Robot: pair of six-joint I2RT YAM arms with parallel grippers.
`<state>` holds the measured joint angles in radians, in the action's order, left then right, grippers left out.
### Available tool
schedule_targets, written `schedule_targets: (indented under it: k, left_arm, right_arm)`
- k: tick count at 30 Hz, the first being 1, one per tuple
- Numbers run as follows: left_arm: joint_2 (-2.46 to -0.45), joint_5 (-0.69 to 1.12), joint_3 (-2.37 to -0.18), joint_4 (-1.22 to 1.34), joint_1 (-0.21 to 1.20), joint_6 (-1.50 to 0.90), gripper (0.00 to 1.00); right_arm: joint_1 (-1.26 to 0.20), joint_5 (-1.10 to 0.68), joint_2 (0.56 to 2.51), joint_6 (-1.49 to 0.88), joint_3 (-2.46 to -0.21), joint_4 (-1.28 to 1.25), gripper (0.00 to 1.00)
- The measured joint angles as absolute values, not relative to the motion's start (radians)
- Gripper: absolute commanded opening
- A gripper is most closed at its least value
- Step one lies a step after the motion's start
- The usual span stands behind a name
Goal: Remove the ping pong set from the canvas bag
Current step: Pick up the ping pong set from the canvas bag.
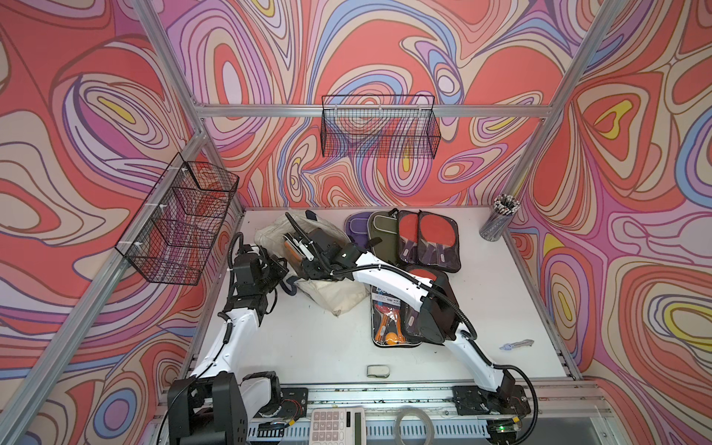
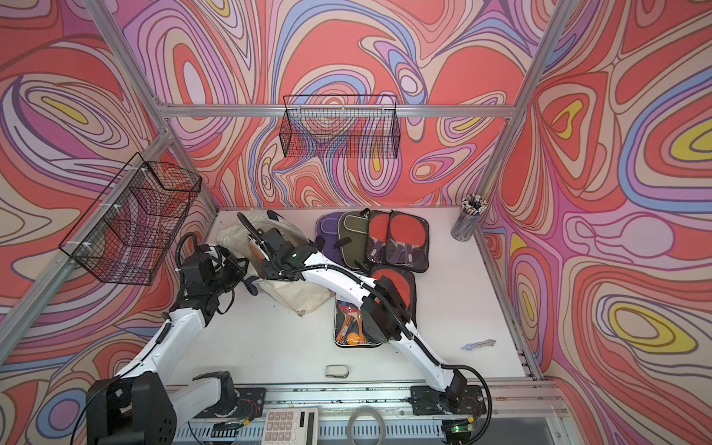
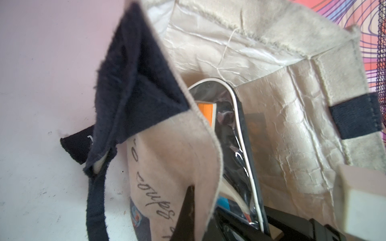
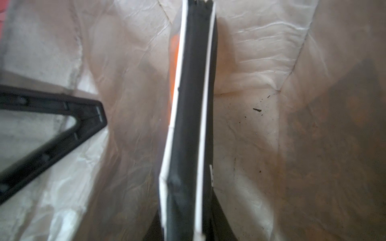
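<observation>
The bag (image 1: 335,300) slumps at the table's (image 1: 300,346) 11 o'clock. The right gripper (image 1: 300,250) reaches into its mouth, jaws pinched on the set (image 4: 188,125), which stands uncovered in the open bag. The left gripper (image 1: 279,269), at the bag's 9 o'clock, is clamped on the rim, fingertips hidden.

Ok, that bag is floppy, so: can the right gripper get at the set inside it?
Yes, it seems: the bag gapes open and the right gripper looks clamped on the set, nothing between.
</observation>
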<state>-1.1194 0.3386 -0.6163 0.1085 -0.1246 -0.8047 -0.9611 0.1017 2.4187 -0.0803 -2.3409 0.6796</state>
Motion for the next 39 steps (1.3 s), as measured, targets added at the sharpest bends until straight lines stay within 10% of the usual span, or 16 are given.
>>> schedule_targets:
  k: [39]
  left_arm:
    - [-1.113, 0.336, -0.616, 0.109, -0.125, -0.805, 0.0]
  right_arm:
    - [-0.942, 0.172, 2.183, -0.118, -2.41, 0.705, 0.0]
